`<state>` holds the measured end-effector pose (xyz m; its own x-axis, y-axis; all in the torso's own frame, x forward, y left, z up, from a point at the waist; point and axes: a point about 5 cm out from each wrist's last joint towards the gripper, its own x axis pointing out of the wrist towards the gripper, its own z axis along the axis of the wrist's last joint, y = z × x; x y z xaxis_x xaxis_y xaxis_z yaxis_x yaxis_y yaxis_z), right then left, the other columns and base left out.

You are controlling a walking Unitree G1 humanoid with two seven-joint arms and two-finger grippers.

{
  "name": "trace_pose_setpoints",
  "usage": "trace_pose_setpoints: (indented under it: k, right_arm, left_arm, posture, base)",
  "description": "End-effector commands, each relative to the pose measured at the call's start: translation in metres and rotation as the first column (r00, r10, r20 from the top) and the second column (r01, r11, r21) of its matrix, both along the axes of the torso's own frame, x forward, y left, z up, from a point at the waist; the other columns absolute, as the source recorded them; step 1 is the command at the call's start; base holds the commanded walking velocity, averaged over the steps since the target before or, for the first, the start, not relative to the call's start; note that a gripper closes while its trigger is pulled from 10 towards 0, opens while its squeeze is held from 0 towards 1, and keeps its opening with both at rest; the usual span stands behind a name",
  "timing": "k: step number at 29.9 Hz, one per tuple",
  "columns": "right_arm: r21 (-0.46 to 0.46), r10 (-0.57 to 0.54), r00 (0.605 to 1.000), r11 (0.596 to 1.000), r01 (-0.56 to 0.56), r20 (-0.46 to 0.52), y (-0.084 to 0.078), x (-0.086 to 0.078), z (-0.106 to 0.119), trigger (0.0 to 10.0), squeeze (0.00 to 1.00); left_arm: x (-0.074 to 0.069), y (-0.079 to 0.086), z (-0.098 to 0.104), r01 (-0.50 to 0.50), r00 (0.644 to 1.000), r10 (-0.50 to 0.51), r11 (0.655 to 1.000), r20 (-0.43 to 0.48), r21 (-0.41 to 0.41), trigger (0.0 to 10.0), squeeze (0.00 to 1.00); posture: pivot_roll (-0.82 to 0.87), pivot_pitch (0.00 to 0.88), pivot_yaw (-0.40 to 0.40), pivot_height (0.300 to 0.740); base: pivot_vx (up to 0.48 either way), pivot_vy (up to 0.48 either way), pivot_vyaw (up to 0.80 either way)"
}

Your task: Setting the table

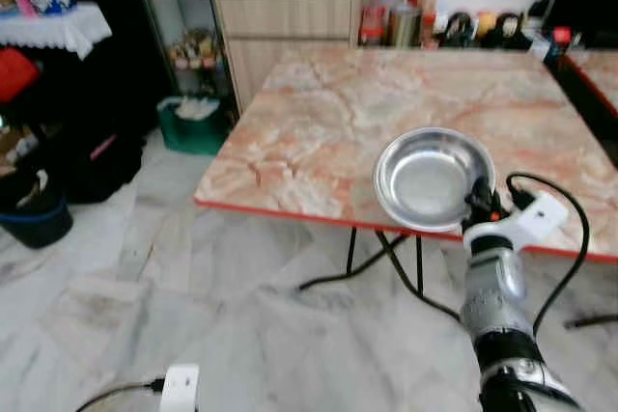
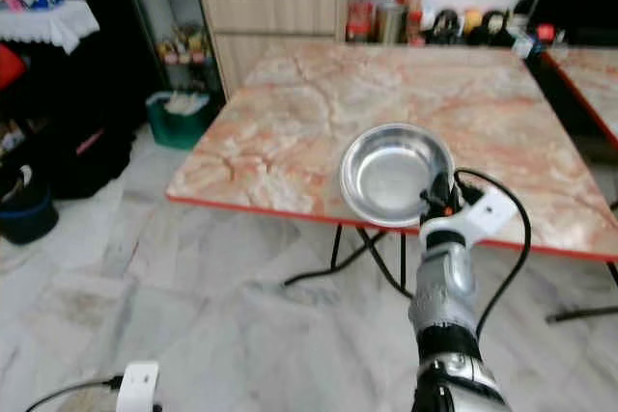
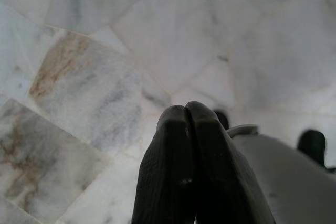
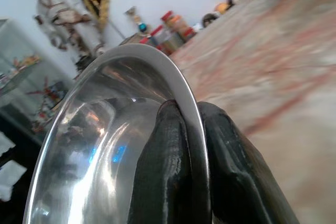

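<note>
Left eye view, looking forward and down: the robot's right gripper [image 1: 480, 202] is raised in front of it, holding a shallow steel bowl [image 1: 430, 178] by the near right part of its rim. In the right wrist view the two black fingers [image 4: 168, 166] are closed tight on that rim, one inside the bowl and one outside, with the thin metal edge pinched between them. The bowl sits open side up, tilted slightly, and appears empty (its polished inside shows only reflections). It hangs over the near edge of a marble-patterned table [image 1: 319, 132] trimmed in red, with most of the bowl above the tabletop and its near rim about level with the table's front edge. So the tabletop lies ahead of and below the bowl, and a short forward reach and a lowering would likely be enough to set it down. The right arm is the nearer one to the table and already carries the load. The left gripper [image 3: 186, 116] hangs idle, pointing down at the pale marble floor [image 3: 105, 35], its fingers pressed together on nothing. Bottles and jars [image 1: 396, 12] stand close together at the far side of the table, beside a wooden cabinet [image 1: 285, 26].
</note>
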<state>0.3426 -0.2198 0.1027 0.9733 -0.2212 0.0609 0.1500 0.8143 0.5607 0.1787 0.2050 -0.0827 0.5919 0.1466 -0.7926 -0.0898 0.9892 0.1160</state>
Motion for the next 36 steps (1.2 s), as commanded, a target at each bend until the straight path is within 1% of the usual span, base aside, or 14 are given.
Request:
trace_pose_setpoints:
  k: [1, 7, 10, 18, 26, 33, 34, 35, 36]
  right_arm:
    - [-0.002, 0.035, 0.999, 0.999, -0.035, 0.019, 0.013, 0.006, 0.007, 10.0, 0.00]
    - [0.003, 0.036, 0.999, 0.999, -0.036, 0.020, 0.015, 0.008, 0.009, 10.0, 0.00]
    - [0.007, 0.040, 0.999, 0.999, -0.040, 0.017, 0.019, 0.009, 0.010, 10.0, 0.00]
    - [0.011, 0.062, 0.998, 0.998, -0.062, 0.001, 0.028, 0.007, 0.005, 10.0, 0.00]
    - [0.021, 0.061, 0.998, 0.998, -0.061, -0.021, 0.029, 0.004, 0.001, 10.0, 0.00]
    - [0.019, 0.069, 0.997, 0.998, -0.068, -0.030, 0.031, 0.002, 0.000, 10.0, 0.00]
    - [0.086, 0.063, 0.992, 0.995, -0.054, -0.106, 0.034, 0.001, -0.010, 10.0, 0.00]
    - [0.086, 0.063, 0.992, 0.995, -0.054, -0.106, 0.034, 0.001, -0.010, 10.0, 0.00]
    - [0.114, 0.051, 0.991, 0.993, -0.037, -0.126, 0.034, 0.000, -0.011, 10.0, 0.00]
  left_arm:
    - [-0.004, 0.009, 0.000, -0.014, 1.000, 0.014, 1.000, -0.010, 0.023, 10.0, 0.00]
    - [-0.004, 0.009, 0.000, -0.017, 1.000, 0.017, 1.000, -0.012, 0.020, 10.0, 0.00]
    - [-0.004, 0.009, -0.001, -0.018, 1.000, 0.018, 1.000, -0.014, 0.019, 10.0, 0.00]
    - [-0.004, 0.009, 0.000, -0.018, 1.000, 0.019, 1.000, -0.014, 0.019, 10.0, 0.00]
    - [-0.005, 0.009, -0.001, -0.019, 1.000, 0.020, 1.000, -0.018, 0.019, 10.0, 0.00]
    - [-0.005, 0.008, -0.001, -0.020, 1.000, 0.021, 1.000, -0.022, 0.014, 10.0, 0.00]
    - [-0.006, 0.007, -0.002, -0.015, 1.000, 0.016, 1.000, -0.027, 0.012, 10.0, 0.00]
    - [-0.006, 0.007, -0.002, -0.015, 1.000, 0.016, 1.000, -0.027, 0.012, 10.0, 0.00]
    - [-0.006, 0.006, -0.002, -0.012, 0.999, 0.013, 1.000, -0.029, 0.011, 10.0, 0.00]
  posture:
    - [0.03, 0.000, 0.016, 0.740]
    - [0.03, 0.002, 0.015, 0.740]
    - [0.03, 0.007, 0.015, 0.740]
    - [0.03, 0.020, 0.016, 0.740]
    - [0.02, 0.026, 0.017, 0.740]
    - [0.02, 0.029, 0.019, 0.740]
    - [0.02, 0.033, 0.019, 0.740]
    - [0.02, 0.033, 0.019, 0.740]
    - [0.02, 0.033, 0.019, 0.740]
  base:
    - [0.337, 0.000, 0.00]
    - [0.333, 0.000, 0.00]
    - [0.334, 0.000, 0.00]
    - [0.333, 0.000, 0.00]
    - [0.328, 0.000, 0.00]
    - [0.000, 0.000, 0.00]
    - [0.000, 0.000, 0.00]
    - [0.000, 0.000, 0.00]
    - [0.000, 0.000, 0.00]
